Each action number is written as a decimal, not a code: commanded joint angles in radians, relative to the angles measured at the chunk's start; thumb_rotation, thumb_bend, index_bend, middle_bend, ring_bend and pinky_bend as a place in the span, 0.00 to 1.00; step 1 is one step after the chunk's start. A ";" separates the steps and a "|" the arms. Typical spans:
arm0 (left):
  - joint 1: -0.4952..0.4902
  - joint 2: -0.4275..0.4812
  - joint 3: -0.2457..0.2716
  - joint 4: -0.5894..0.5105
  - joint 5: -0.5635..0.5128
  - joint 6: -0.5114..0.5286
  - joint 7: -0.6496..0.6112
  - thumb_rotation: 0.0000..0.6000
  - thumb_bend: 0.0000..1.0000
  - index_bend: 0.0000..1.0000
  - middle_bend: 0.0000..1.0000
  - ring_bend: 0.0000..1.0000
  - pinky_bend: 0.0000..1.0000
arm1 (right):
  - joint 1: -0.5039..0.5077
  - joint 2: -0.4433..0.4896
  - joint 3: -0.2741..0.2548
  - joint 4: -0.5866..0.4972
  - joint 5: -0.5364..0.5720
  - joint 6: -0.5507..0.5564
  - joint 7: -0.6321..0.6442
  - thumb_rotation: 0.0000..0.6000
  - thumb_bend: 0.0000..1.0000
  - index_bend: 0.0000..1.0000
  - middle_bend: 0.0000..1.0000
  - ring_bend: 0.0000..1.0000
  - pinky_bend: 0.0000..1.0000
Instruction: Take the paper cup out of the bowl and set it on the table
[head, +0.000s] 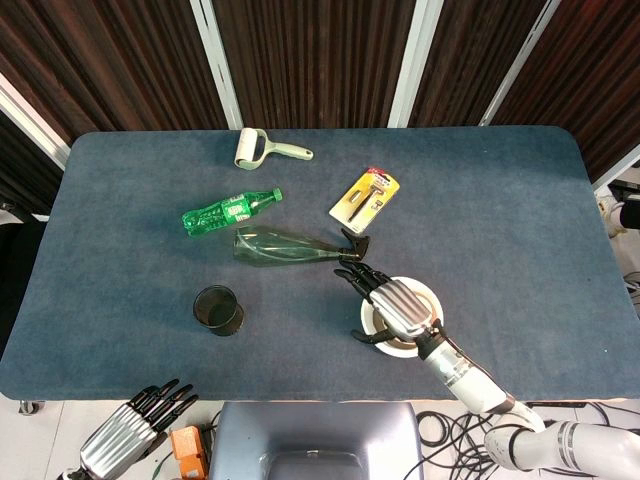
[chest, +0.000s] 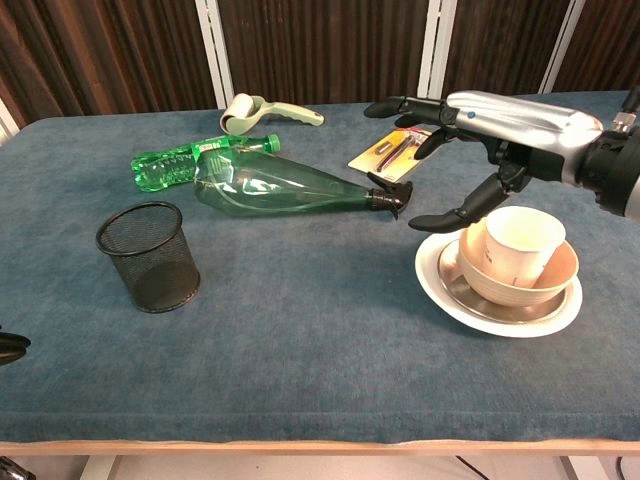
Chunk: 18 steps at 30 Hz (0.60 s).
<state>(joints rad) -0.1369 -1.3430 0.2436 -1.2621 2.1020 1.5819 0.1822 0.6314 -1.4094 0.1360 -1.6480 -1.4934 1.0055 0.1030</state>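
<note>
A white paper cup (chest: 522, 243) leans inside a tan bowl (chest: 556, 278), which sits on a white plate (chest: 437, 281) at the table's front right. My right hand (chest: 487, 133) hovers just above and behind the cup with fingers spread, holding nothing. In the head view that hand (head: 392, 305) covers the cup and most of the bowl; only the plate's rim (head: 433, 296) shows. My left hand (head: 133, 430) hovers just in front of the table's front edge at the left, fingers apart and empty.
A black mesh pen cup (chest: 149, 256) stands front left. A large clear green bottle (chest: 280, 185) lies across the middle, its cap near the plate. Behind it lie a small green bottle (chest: 165, 165), a lint roller (chest: 256, 111) and a yellow blister pack (chest: 392, 150).
</note>
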 joint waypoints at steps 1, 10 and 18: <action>0.000 0.001 0.000 -0.001 -0.003 0.002 0.000 1.00 0.32 0.00 0.12 0.12 0.33 | 0.002 -0.002 -0.002 -0.001 0.002 0.001 -0.003 1.00 0.16 0.00 0.00 0.00 0.19; 0.002 0.003 0.005 -0.003 -0.008 0.010 0.005 1.00 0.33 0.00 0.12 0.12 0.33 | 0.004 0.003 -0.016 -0.002 0.007 0.002 -0.010 1.00 0.16 0.01 0.00 0.00 0.19; 0.004 0.008 0.007 -0.003 -0.013 0.021 0.003 1.00 0.33 0.00 0.12 0.12 0.33 | 0.000 0.017 -0.040 -0.011 0.012 -0.006 -0.045 1.00 0.16 0.01 0.00 0.00 0.19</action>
<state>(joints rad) -0.1334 -1.3354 0.2508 -1.2652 2.0898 1.6022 0.1851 0.6330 -1.3946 0.0983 -1.6567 -1.4812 0.9999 0.0597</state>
